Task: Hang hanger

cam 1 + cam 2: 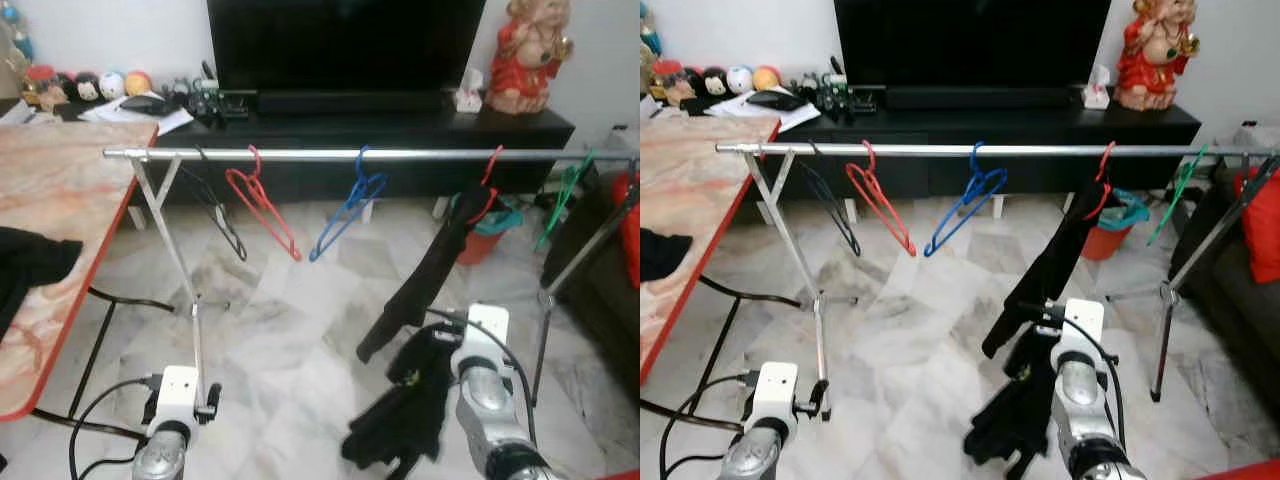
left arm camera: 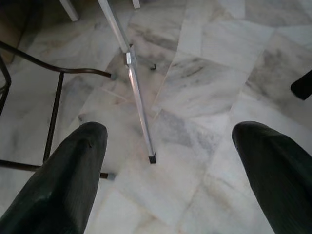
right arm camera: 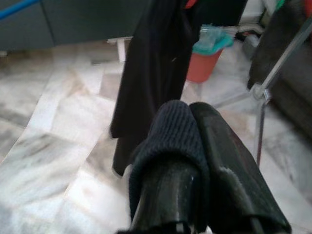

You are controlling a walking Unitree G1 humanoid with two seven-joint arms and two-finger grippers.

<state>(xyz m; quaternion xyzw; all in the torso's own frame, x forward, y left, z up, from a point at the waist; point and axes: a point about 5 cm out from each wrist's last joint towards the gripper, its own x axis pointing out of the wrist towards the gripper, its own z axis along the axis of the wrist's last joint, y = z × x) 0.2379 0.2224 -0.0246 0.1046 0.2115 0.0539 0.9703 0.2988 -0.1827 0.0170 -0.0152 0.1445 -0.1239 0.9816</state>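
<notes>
Hanger (image 1: 487, 190) red, light, stiff, on rail's (image 1: 400, 155) right end | my right gripper (image 3: 195, 161) fingers pinching limp black cloth (image 1: 405, 410) | left gripper (image 2: 165, 161) fingers spread.

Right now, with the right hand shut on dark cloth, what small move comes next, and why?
Probably open the right hand and let go: its black garment already hangs from the red hanger hooked on the rail. The left hand hangs open over the floor.

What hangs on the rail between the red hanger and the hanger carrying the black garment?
A blue hanger hangs alone on the rail between the red hanger and the black garment, seen in both eye views.
</notes>
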